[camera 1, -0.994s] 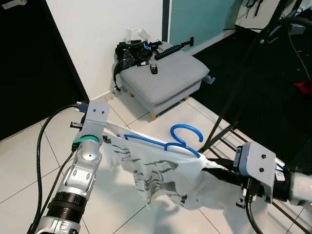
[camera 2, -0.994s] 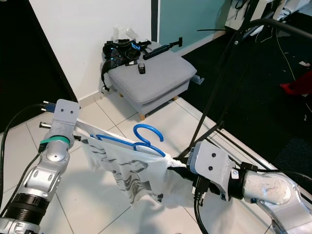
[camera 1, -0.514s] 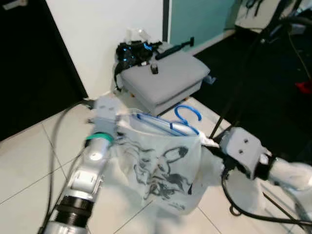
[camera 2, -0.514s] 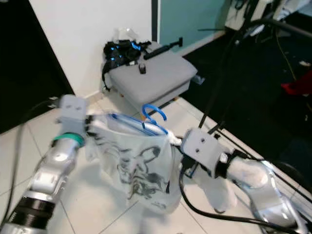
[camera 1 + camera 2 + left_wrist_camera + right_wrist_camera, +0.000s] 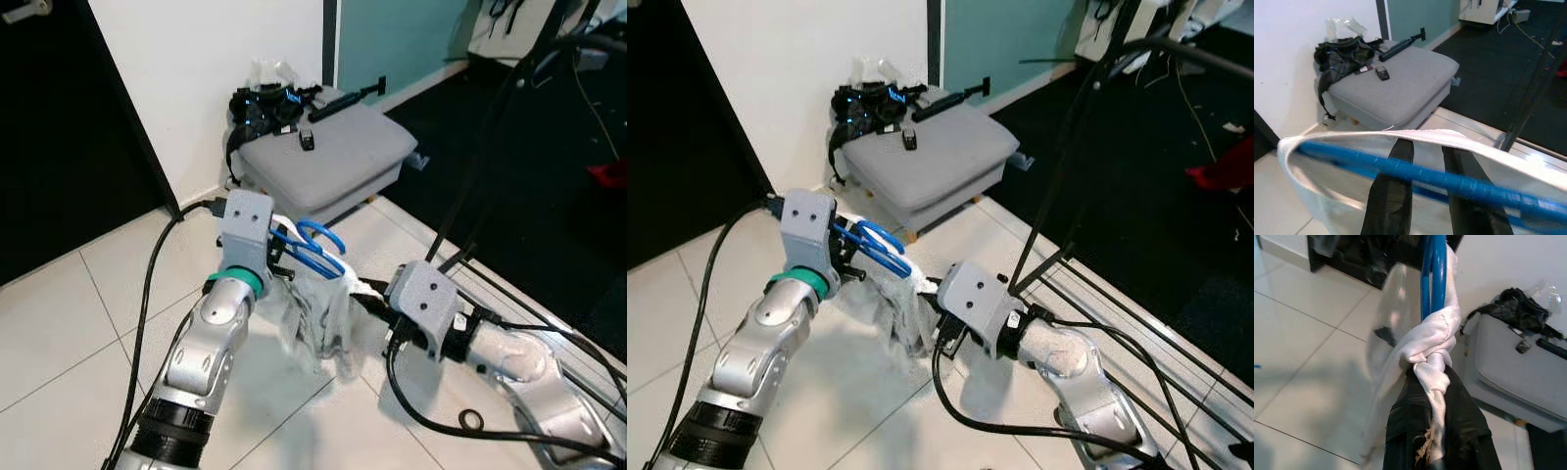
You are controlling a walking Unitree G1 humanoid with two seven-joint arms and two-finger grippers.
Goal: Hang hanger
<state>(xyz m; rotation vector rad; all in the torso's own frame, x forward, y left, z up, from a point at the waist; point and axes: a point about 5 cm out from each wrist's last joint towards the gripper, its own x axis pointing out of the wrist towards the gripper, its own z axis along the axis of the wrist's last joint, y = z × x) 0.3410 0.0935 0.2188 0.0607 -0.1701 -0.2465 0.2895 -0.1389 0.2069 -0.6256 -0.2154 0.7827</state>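
Left eye view: both arms are low over the tiled floor (image 5: 59, 323), close together, with the blue hanger (image 5: 312, 247) and a white printed shirt (image 5: 318, 311) bunched between them. Left claw (image 5: 1420, 196) open on the hanger bar at the shirt's collar end, both fingers (image 5: 1393, 191) behind the blue bar. Right claw (image 5: 1437, 401) clenched on the shirt's twisted fabric, which is knotted around the hanger's other end. Shirt hangs crumpled just above the floor. Grey footstool (image 5: 328, 157) sits behind against the wall, black gear (image 5: 263, 106) piled on it. Black rack legs (image 5: 480, 186) stand to the right.
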